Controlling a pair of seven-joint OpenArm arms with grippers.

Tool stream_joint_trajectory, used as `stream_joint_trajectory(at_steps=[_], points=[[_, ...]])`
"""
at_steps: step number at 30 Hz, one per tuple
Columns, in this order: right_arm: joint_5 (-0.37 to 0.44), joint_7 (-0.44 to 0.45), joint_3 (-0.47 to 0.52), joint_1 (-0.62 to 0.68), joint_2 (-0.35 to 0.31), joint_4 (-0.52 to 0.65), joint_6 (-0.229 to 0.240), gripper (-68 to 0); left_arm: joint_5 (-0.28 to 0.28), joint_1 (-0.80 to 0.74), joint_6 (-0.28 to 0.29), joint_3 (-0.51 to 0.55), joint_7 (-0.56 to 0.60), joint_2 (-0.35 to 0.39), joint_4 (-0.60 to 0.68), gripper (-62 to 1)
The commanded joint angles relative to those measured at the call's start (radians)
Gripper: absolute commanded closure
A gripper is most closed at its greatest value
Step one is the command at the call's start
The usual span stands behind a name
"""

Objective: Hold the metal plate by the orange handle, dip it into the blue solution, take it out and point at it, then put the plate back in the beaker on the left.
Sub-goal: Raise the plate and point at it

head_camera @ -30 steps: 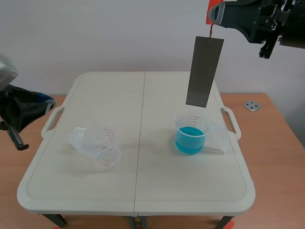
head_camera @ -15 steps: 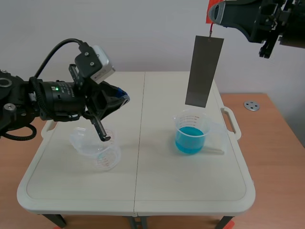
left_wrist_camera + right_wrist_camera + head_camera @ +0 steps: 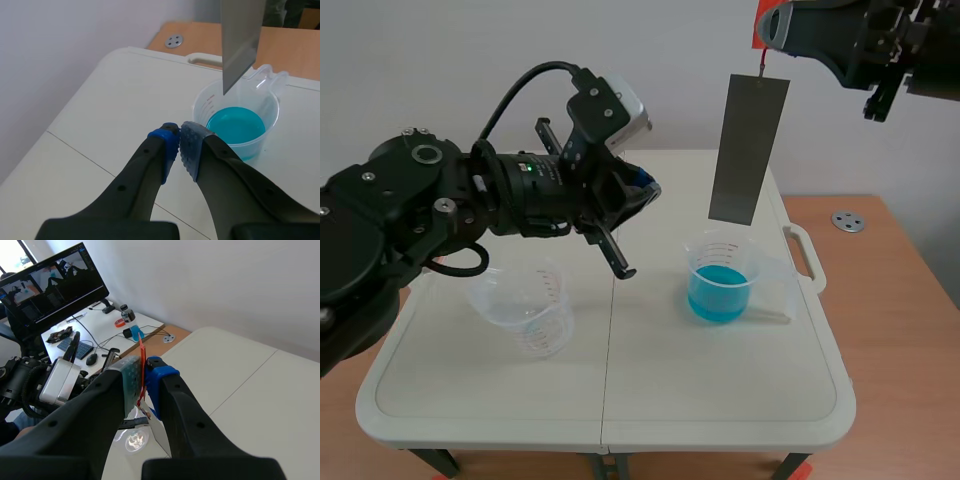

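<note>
**Assessor:** State of the tools?

**Inspector:** The right gripper (image 3: 142, 375) is closed on the orange handle (image 3: 141, 357), raised well above the table (image 3: 720, 400). The metal plate (image 3: 750, 150) hangs from the handle, slightly tilted. Its lower edge is above the beaker of blue solution (image 3: 722, 278) near the table's right edge, clear of the rim. The left gripper (image 3: 180, 142) has its pads together on nothing, over the table's middle, aimed toward the plate.

**Assessor:** Hazards?

**Inspector:** Three, in his judgement.
- The plate hangs from a thin link — a touch from the pointing tips would likely set it swinging. It could then strike the beaker rim or shed drops on the table.
- The left arm (image 3: 440, 210) spans the empty beaker (image 3: 525, 310) near the left edge. The return path looks blocked until that arm withdraws — a collision between arms is possible.
- A swinging plate could also tip that light beaker on entry.
</note>
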State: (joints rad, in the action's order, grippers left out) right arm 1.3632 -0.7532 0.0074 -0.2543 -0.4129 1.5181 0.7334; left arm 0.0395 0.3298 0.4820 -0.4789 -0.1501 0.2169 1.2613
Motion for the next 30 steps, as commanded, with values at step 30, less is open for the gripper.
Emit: stream_joint_trajectory(at_steps=[30], points=[[0.037,0.019,0.012,-0.023,-0.013,0.018,0.012,-1.3,0.033,0.022,-0.001,-0.037,-0.002,-0.036,-0.058,-6.0]])
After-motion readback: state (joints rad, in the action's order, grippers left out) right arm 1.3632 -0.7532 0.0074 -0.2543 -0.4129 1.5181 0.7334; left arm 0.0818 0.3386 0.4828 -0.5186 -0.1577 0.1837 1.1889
